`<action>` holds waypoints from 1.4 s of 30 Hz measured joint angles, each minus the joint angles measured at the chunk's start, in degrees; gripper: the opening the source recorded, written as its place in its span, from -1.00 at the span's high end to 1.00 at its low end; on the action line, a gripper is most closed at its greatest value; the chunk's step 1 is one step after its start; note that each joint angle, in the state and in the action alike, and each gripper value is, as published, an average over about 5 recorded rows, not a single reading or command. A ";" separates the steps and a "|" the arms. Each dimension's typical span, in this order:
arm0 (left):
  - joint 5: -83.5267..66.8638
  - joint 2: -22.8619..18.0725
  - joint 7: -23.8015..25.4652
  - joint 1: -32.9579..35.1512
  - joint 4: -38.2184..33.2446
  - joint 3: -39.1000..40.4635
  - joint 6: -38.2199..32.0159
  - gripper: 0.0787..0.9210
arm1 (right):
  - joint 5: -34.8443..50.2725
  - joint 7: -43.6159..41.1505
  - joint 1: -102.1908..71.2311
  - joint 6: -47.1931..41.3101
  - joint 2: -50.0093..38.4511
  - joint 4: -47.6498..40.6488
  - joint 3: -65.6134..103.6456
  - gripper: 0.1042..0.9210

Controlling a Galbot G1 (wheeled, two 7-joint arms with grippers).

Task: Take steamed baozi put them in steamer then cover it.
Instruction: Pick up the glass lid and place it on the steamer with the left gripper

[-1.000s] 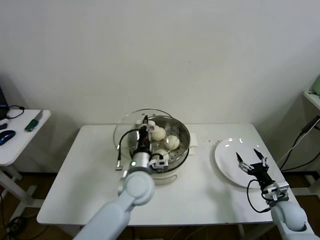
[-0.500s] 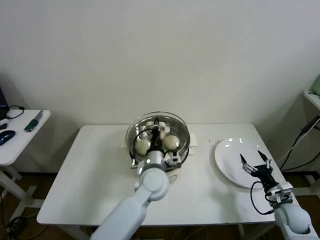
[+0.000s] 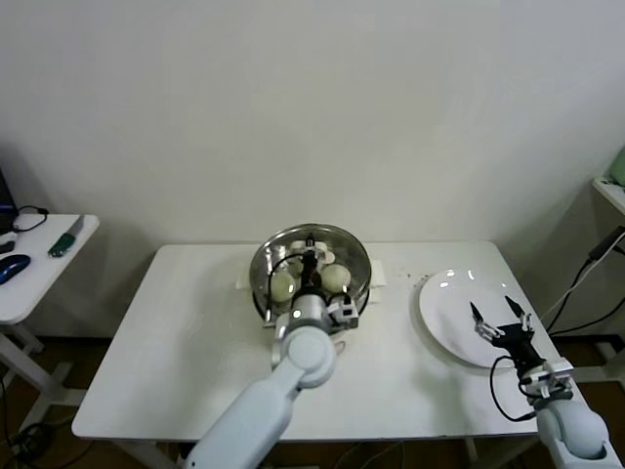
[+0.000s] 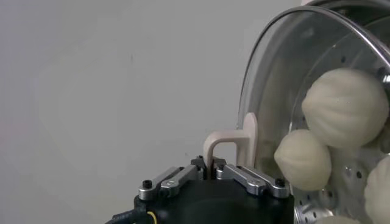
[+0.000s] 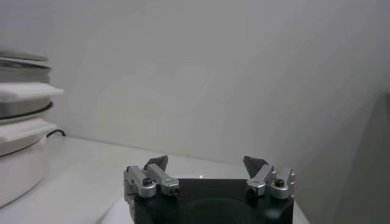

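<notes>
The steamer (image 3: 361,293) stands at the table's back centre on its white pot base. The cover (image 3: 347,252), clear glass with a metal rim, lies over its mouth. My left gripper (image 3: 311,256) is shut on the cover's cream handle (image 4: 228,143). Through the glass I see steamed baozi (image 3: 283,285) (image 3: 335,277) in the basket. The left wrist view shows my left gripper (image 4: 210,165) pinching the handle, with baozi (image 4: 344,106) (image 4: 303,159) on the perforated bottom. My right gripper (image 3: 498,318) hangs open and empty over the white plate (image 3: 444,298); its right wrist view (image 5: 206,163) shows the steamer (image 5: 18,103) far off.
The white table (image 3: 186,342) has bare surface to the left of and in front of the steamer. A small side table (image 3: 44,264) with a few items stands far left. Cables (image 3: 586,278) hang at the right edge. A white wall is close behind.
My left gripper has carried the cover from behind and left of the steamer to over its mouth and lowered it. The right gripper shifted slightly right over the plate.
</notes>
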 measured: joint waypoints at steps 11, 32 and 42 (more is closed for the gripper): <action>-0.16 0.37 -0.45 -0.21 1.40 0.59 -0.02 0.84 | -0.13 -0.13 0.22 0.04 0.13 -0.40 0.04 -0.76; -0.55 0.21 -1.92 0.65 1.86 0.93 0.01 0.73 | 0.07 -0.43 1.54 -0.18 -0.58 -0.89 -0.30 -0.76; -1.50 1.91 -0.83 1.53 -1.09 1.05 0.01 0.07 | 0.10 0.24 1.58 -1.85 -0.34 -0.12 -0.03 -0.76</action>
